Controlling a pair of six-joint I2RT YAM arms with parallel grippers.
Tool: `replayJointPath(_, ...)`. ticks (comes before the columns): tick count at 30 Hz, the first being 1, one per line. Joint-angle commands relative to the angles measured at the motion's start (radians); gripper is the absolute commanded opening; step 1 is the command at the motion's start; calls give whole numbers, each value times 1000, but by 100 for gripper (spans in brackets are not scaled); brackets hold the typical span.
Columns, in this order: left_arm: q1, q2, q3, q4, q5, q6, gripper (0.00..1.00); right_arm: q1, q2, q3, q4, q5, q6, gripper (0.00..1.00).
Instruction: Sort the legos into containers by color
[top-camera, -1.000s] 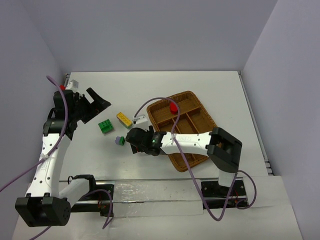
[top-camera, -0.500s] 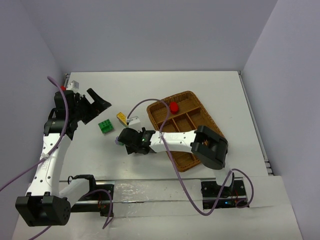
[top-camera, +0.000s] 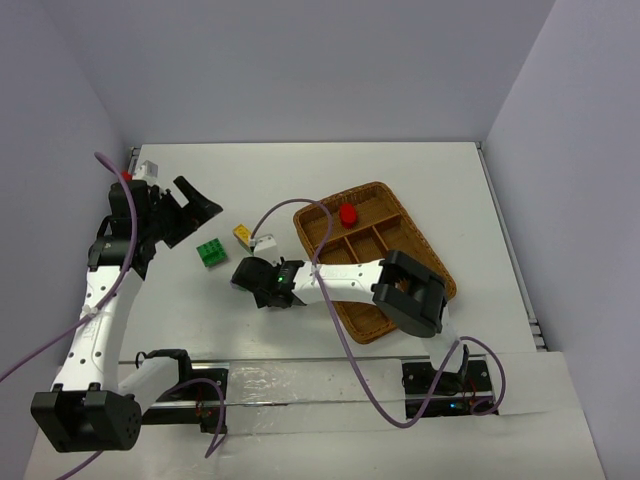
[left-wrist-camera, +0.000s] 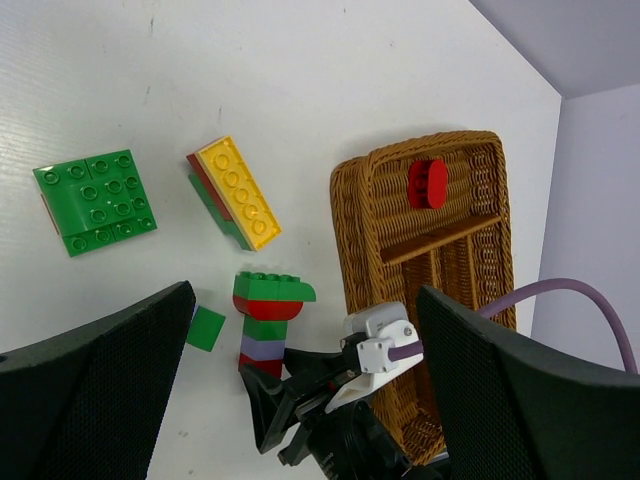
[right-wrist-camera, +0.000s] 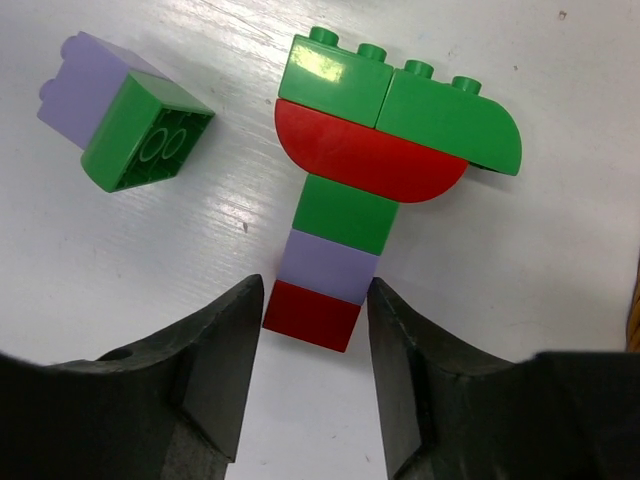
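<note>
A clump of stacked legos (right-wrist-camera: 372, 190), green, red, green, pale purple, red, lies flat on the table. My right gripper (right-wrist-camera: 316, 300) is open, its jaws on either side of the clump's red end brick with small gaps. A loose green and purple brick (right-wrist-camera: 125, 125) lies to the clump's left. A green plate (top-camera: 210, 252) lies farther left, and a yellow-topped stack (top-camera: 243, 235) lies beyond the loose brick. The wicker tray (top-camera: 380, 186) holds one red brick (top-camera: 347, 212) in its far section. My left gripper (top-camera: 195, 215) is open and empty, raised above the table's left side.
In the left wrist view the right gripper (left-wrist-camera: 270, 400) sits between the clump (left-wrist-camera: 268, 318) and the tray's near rim (left-wrist-camera: 345, 230). The right arm's links reach across the tray. A purple cable loops above the tray's left corner.
My right gripper has moved left, away from the tray, and now straddles the clump's red end. The left arm has not moved.
</note>
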Motion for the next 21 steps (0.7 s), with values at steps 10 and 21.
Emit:
replayJointPath(10,2,17,-8,91,44,-18,99,9,-90,-29,8,40,-10,26)
replayJointPath(21,2,88,-58,114,177,2,99,9,-389,-231,202,-42,-241,21)
